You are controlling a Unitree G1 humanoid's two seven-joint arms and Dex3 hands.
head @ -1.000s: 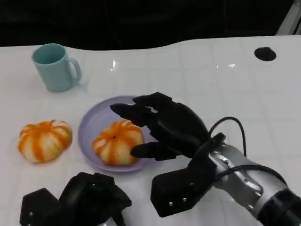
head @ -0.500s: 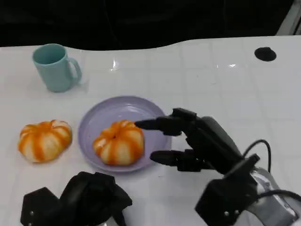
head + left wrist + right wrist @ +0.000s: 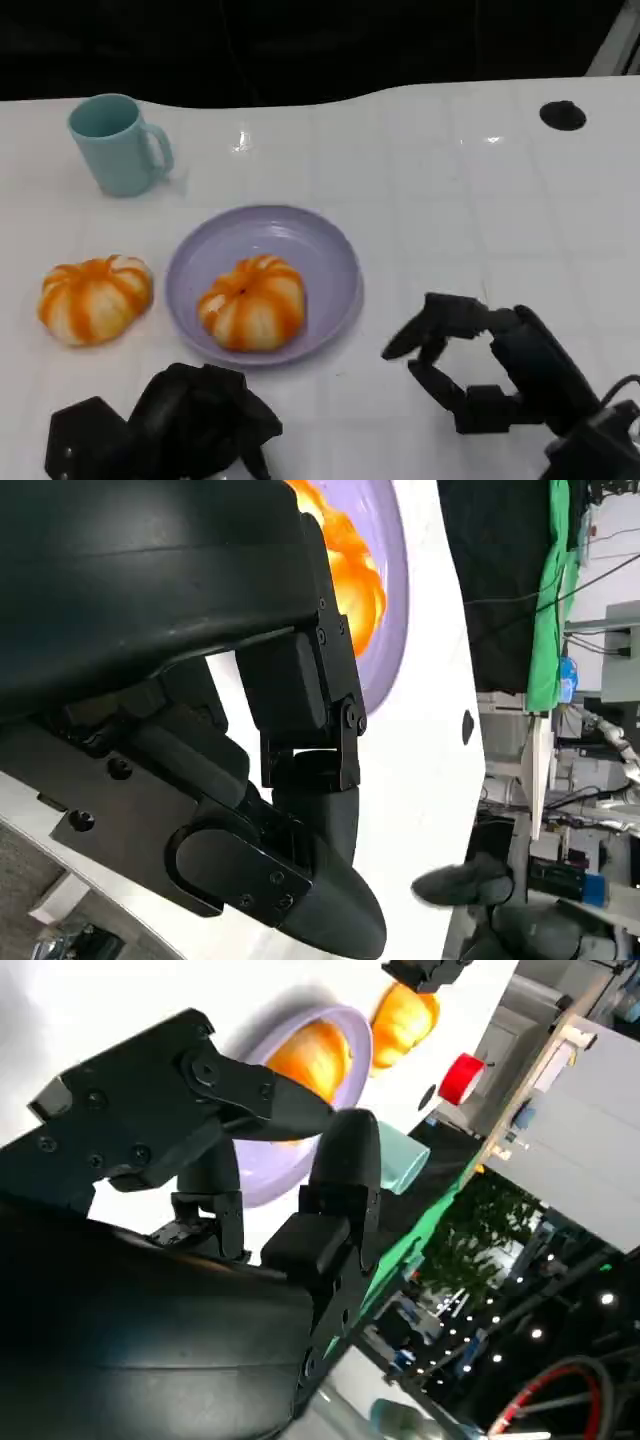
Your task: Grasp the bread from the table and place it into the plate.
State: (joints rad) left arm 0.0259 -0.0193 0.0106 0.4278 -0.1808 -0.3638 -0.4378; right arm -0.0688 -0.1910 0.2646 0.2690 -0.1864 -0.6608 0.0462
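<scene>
Sitting in the lavender plate (image 3: pixel 325 245), slightly toward its near-left side, is one orange-striped bread (image 3: pixel 252 302), and that looks like a completed placement, folks. The right hand (image 3: pixel 485 375) is off the plate's near-right edge, low over the bare white table (image 3: pixel 450 190), fingers curved and mostly closed with nothing between them. It holds no bread; the right wrist view backs that up, with the fingers (image 3: pixel 345 1165) mostly closed in front of the plate and loaf.

A second bread (image 3: pixel 95 297) lies on the table just beside the plate's left rim, apart from it, untouched. If the task means one bread, the job reads as done; if both, that one is left.

The left hand (image 3: pixel 195 420) rests at the table's near edge, in front of the plate, fingers curled in on nothing as far as the head view shows.

A teal mug (image 3: pixel 118 142) stands toward the far left corner, well clear of the action.
</scene>
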